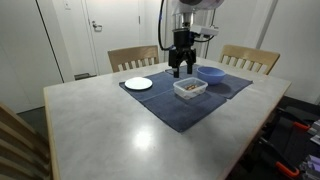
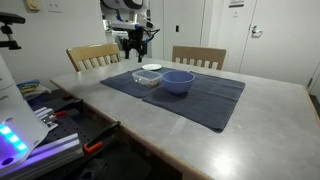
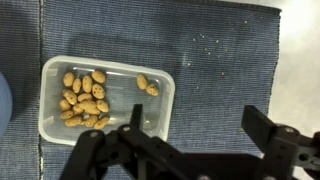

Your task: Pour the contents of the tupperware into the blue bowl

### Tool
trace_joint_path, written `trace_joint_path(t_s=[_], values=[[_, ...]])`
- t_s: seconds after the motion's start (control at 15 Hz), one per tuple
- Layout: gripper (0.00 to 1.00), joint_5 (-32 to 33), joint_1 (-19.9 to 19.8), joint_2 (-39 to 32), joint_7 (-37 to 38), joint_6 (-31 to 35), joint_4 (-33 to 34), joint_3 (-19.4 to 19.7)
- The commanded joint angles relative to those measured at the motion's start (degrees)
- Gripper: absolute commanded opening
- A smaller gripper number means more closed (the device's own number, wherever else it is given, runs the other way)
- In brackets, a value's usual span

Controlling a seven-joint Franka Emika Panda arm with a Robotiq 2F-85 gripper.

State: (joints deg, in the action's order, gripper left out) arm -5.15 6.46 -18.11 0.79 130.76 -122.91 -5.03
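Note:
The tupperware [image 3: 120, 68], a clear rectangular container, sits on a dark blue mat [image 3: 225, 60]. Its contents [image 3: 85, 100] are small tan-brown bits, mostly heaped at one end. In both exterior views the tupperware [image 1: 190, 88] [image 2: 148, 77] stands right beside the blue bowl [image 1: 211, 73] [image 2: 177, 81]. Only a sliver of the blue bowl [image 3: 3, 105] shows in the wrist view. My gripper [image 3: 198, 125] hangs open above the mat, holding nothing. One finger [image 3: 135, 118] is over the container's near corner, the other finger [image 3: 262, 125] over bare mat. From outside, the gripper [image 1: 180, 66] [image 2: 135, 45] hovers just above and behind the tupperware.
A flat white plate [image 1: 139, 83] lies on the mat's far corner. The mat rests on a pale grey table [image 1: 100, 130]. Two wooden chairs [image 1: 133, 57] [image 1: 250, 58] stand at the far side. Cables and gear [image 2: 60, 115] sit beside the table.

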Motion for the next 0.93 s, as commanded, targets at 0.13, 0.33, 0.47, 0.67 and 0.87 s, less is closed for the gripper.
trace_joint_path(t_s=[0.13,0.33,0.47,0.67,0.87], values=[[1.00,0.94,1.99,-1.40,9.98,3.95,-1.14,0.48],[1.00,2.45,2.54,-2.44,13.31,7.85,-1.75,1.17],[1.00,3.11,2.37,-3.46,14.03,10.17,-2.02,1.54],[1.00,0.80,1.58,-4.75,13.21,12.13,-2.25,0.98],[1.00,0.99,1.78,-5.95,12.97,13.53,-2.19,1.17]])
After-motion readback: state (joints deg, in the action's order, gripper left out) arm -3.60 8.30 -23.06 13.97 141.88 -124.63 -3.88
